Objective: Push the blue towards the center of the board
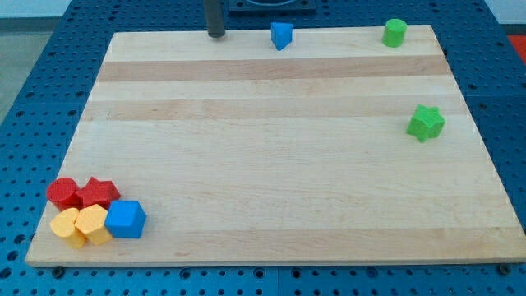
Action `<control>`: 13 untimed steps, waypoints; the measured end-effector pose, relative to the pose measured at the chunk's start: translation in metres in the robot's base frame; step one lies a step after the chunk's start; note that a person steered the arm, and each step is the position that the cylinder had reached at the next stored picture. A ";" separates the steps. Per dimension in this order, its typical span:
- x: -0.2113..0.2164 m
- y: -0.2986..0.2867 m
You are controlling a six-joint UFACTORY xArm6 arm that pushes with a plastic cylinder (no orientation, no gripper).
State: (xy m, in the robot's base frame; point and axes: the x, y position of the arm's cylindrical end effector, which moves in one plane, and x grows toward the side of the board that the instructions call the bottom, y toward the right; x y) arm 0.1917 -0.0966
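A small blue block (281,35), wedge-like in shape, sits at the view's top edge of the wooden board (271,148), a little right of the middle. A larger blue cube (126,219) sits at the bottom left, touching a cluster of blocks. My tip (216,34) rests at the board's top edge, to the left of the small blue block with a clear gap between them, and far from the blue cube.
At bottom left, two red blocks (82,193) and two yellow blocks (80,225) crowd against the blue cube. A green cylinder (394,33) stands at top right. A green star-shaped block (426,122) lies near the right edge. Blue pegboard surrounds the board.
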 end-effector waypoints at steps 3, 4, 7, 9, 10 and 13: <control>0.001 0.070; 0.001 0.099; 0.016 0.204; 0.000 0.181; 0.014 0.178; 0.046 0.134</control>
State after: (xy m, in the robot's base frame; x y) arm 0.2376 0.0374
